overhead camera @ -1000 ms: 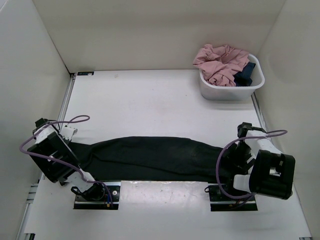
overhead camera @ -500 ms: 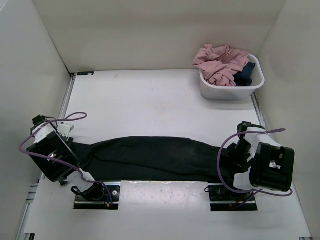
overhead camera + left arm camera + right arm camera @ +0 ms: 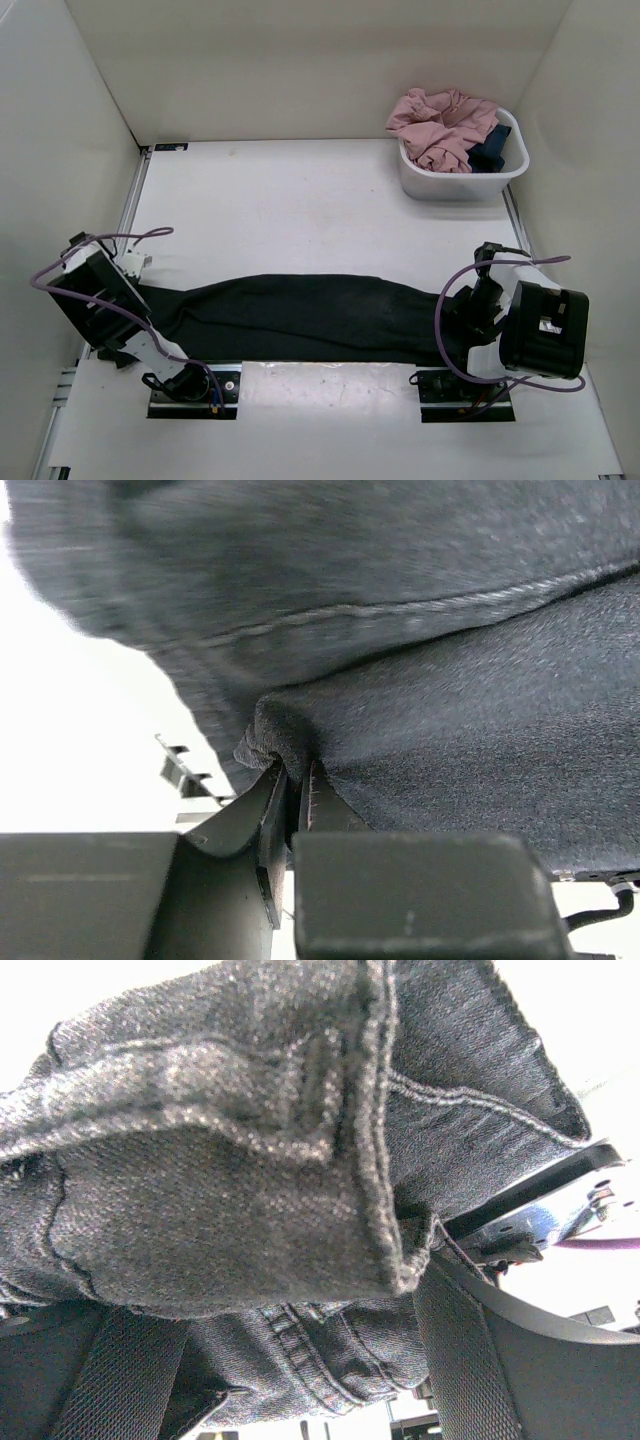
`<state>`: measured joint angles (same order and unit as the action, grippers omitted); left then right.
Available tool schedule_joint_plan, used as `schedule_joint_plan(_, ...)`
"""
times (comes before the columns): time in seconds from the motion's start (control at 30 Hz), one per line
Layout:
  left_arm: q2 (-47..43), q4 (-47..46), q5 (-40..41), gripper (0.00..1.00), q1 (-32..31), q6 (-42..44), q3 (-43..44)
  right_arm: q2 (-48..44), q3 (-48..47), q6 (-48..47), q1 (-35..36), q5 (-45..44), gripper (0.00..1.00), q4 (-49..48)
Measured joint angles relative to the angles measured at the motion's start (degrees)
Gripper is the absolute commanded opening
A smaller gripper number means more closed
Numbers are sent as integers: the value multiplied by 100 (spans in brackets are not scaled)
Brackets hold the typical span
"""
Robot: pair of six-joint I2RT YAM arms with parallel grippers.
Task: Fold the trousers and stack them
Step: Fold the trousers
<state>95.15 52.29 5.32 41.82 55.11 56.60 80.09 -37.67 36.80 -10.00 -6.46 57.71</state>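
The trousers [image 3: 300,318] stretch between left pincer [image 3: 292,798], pinching one end, and seemingly spread right pincer [image 3: 270,1360].

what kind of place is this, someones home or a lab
Most likely a lab test cell, not a home: a bare white table boxed in by plain white walls, two robot arms bolted at its near edge, black trousers laid out, and a tub of spare clothes.

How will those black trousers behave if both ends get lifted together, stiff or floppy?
Probably floppy: the trousers lie limp and creased along the table, so the middle would likely sag. The left gripper pinches a soft bunched fold, suggesting the thick-looking cloth should hold without slipping.
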Motion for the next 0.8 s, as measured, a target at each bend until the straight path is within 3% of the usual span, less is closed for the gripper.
schedule_joint_plan(0.4,-313,-42,-229,16,-260,-313,748,74,-35,-15,0,-2,89,17)
schedule_joint_plan(0.57,0,-326,-26,54,-352,-411,748,74,-57,-17,9,-48,92,61)
schedule_joint_plan(0.7,289,-470,-2,71,-350,-444,675,-20,-70,-13,216,-197,92,74)
schedule_joint_plan(0.8,302,-527,-11,78,-398,-457,463,-26,-107,-9,411,-343,92,74)
